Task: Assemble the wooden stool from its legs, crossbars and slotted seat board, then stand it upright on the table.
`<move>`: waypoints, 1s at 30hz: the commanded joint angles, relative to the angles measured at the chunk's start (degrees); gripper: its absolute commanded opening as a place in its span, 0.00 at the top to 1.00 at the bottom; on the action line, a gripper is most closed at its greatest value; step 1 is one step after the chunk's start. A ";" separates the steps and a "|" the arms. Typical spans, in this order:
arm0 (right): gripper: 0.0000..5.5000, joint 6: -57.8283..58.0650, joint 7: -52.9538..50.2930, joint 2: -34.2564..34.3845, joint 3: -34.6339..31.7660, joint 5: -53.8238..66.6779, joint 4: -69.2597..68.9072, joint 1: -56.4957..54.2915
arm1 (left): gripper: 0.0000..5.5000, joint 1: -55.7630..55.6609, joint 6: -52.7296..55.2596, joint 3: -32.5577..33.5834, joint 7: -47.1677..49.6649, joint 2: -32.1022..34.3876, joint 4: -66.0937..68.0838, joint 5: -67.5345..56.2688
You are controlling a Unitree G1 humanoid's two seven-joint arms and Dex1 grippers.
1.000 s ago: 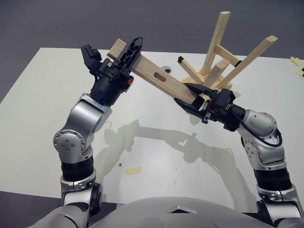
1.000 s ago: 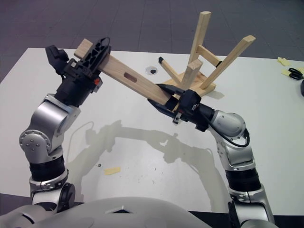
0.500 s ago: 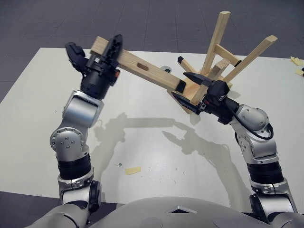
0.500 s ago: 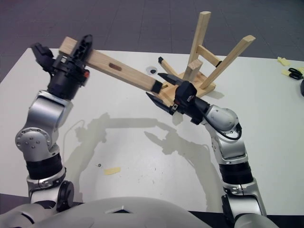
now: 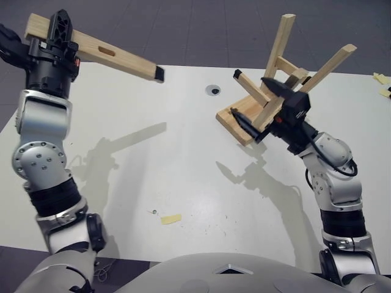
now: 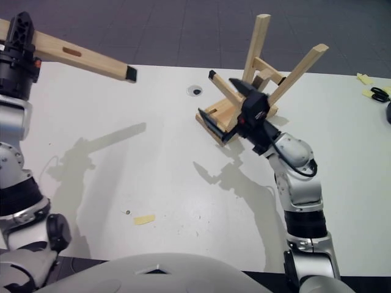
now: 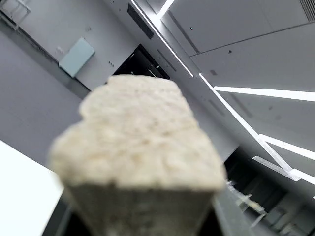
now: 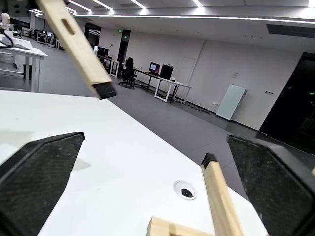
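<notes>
My left hand (image 5: 52, 36) has carried the slotted leg (image 5: 116, 56), firmly gripped, up over the table's (image 5: 183, 183) far left corner and clear of my right hand (image 5: 250, 99), now spread wide beside the part-built stool (image 5: 234, 125) toward the far right corner, so I judge this leg remains unfitted.

Two silver-and-black arms ending in matt black jaws.
The left arm (image 5: 38, 125) and right arm (image 5: 333, 160) have rounded brushed-silver joint shells. The round cap (image 5: 36, 162) on the left elbow carries a ring of small screws. Far back from the jaws, each arm wears a black ribbed band (image 5: 58, 201). Just behind the jaws sit boxy black wrist units (image 5: 297, 111); the left one bears a small orange-red mark (image 5: 77, 61). A thin black cable (image 5: 352, 173) loops beside the right elbow.
</notes>
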 commanded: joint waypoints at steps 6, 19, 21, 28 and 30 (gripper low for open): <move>0.02 6.93 -4.14 -0.74 -6.70 6.64 -1.12 -10.19 | 0.82 4.31 3.71 -5.48 -6.12 -4.49 -2.85 4.97; 0.02 31.10 14.99 -15.12 -15.86 22.00 23.20 -13.73 | 0.82 6.75 6.65 -6.14 -9.55 -7.22 -5.48 6.45; 0.02 33.81 15.58 -15.03 -16.06 24.11 20.39 -12.03 | 0.82 6.89 7.05 -6.36 -9.66 -7.57 -5.65 6.63; 0.02 37.77 15.70 -15.40 -18.16 26.80 14.59 -6.97 | 0.82 7.82 7.90 -6.40 -10.22 -8.34 -6.16 6.98; 0.02 36.81 13.94 -14.10 -18.45 26.24 13.65 -6.89 | 0.82 7.77 8.14 -6.48 -10.23 -8.91 -6.18 6.96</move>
